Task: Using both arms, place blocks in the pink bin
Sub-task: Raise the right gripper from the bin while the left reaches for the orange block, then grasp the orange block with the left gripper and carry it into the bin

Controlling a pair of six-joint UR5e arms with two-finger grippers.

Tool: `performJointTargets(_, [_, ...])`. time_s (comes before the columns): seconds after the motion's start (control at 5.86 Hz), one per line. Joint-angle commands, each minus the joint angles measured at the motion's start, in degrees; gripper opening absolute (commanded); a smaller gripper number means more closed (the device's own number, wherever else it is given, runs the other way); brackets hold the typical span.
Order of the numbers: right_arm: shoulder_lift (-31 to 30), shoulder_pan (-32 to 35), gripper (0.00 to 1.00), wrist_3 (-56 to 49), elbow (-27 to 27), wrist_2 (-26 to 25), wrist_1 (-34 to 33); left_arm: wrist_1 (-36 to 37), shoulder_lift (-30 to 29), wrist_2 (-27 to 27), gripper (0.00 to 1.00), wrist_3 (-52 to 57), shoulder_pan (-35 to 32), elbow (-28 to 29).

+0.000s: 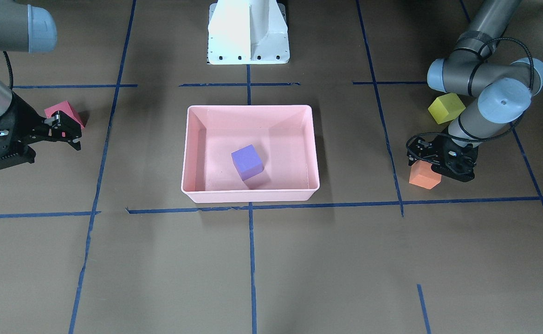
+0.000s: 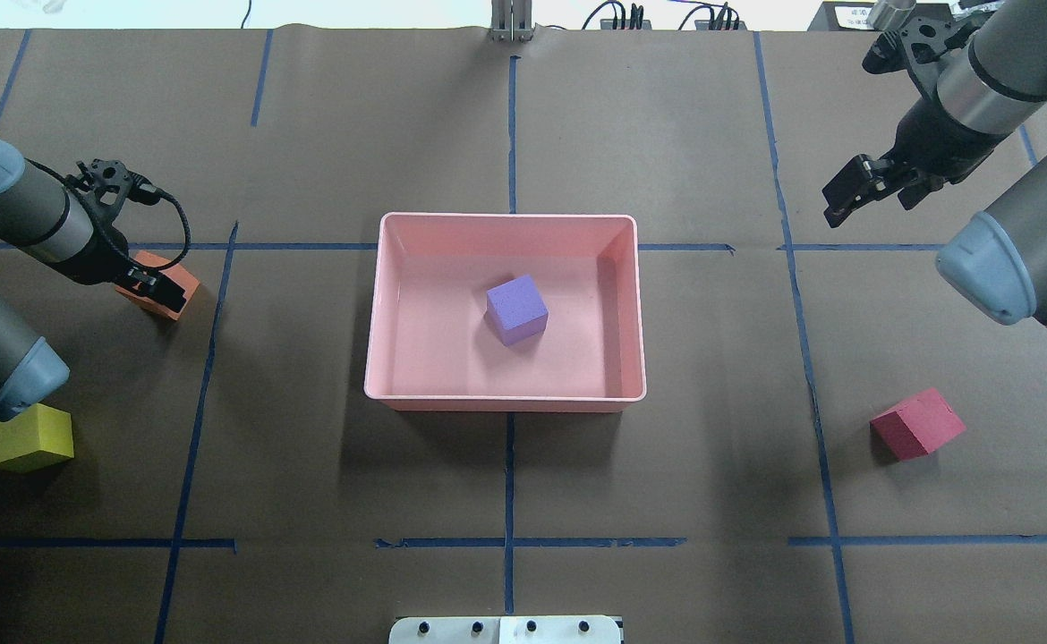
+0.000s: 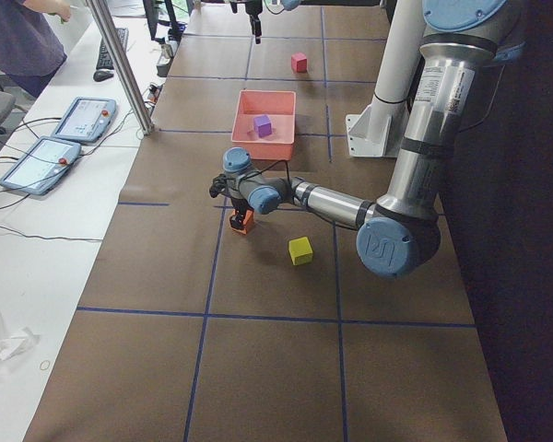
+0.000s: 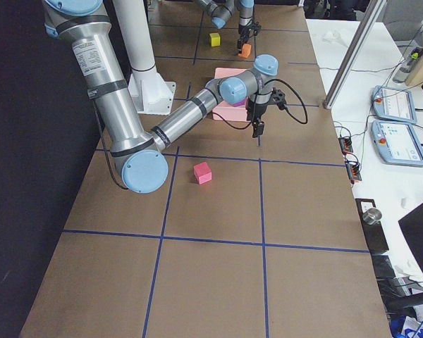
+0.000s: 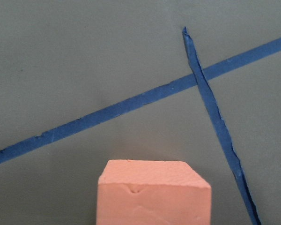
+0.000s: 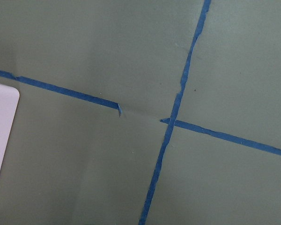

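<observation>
Right now my left gripper (image 2: 144, 286) straddles the small orange foam cube (image 2: 174, 286); whether it is clamped I cannot tell. My right gripper (image 1: 74, 134) hovers empty, fingers apart.

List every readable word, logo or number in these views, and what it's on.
"UR" logo: joint cap of left arm.
Left-arm sticker: too small to read.
Right-arm sticker: too small to read.
Pendant screens: blurred, unreadable.
Bin: no text.
</observation>
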Motion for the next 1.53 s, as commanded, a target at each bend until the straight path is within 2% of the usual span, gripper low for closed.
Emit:
performJointTargets(0.0, [-2.58,0.16,1.00,-2.43,1.61,-0.02,0.09,-0.28,-1.66,2.82,0.64,-0.06,0.07,-0.54])
performJointTargets(0.34, [-8.99,4.01,1.00,-12.25,3.20,0.33,0.27,0.33,-3.95,2.49,0.65,-2.33,-0.10,-5.80])
performJointTargets(0.51, [-15.02,4.98,1.00,-14.12,6.08,0.94,2.62,0.59,-5.96,2.22,0.65,-11.05,-0.02,-8.09])
performJointTargets(0.68, [-21.96,5.25,1.00,-14.84,6.81,0.86,8.73,5.21,-9.64,2.22,0.65,-17.84,0.16,-10.72])
performJointTargets(0.85, [-27.51,5.26,1.00,-14.58,6.38,1.12,18.88,15.87,-14.46,2.48,0.65,-23.65,3.81,-16.14])
performJointTargets(1.02, [-28.78,5.17,1.00,-14.58,6.72,1.12,21.07,23.98,-19.90,2.74,0.65,-29.36,6.89,-18.72])
performJointTargets(1.19, [-28.80,4.82,1.00,-15.10,6.99,1.03,21.62,25.28,-23.96,4.49,0.65,-37.77,12.15,-18.66])
performJointTargets(1.36, [-29.58,1.86,1.00,-15.11,6.90,0.77,24.23,25.38,-25.22,13.55,1.00,-41.86,19.25,-18.48])
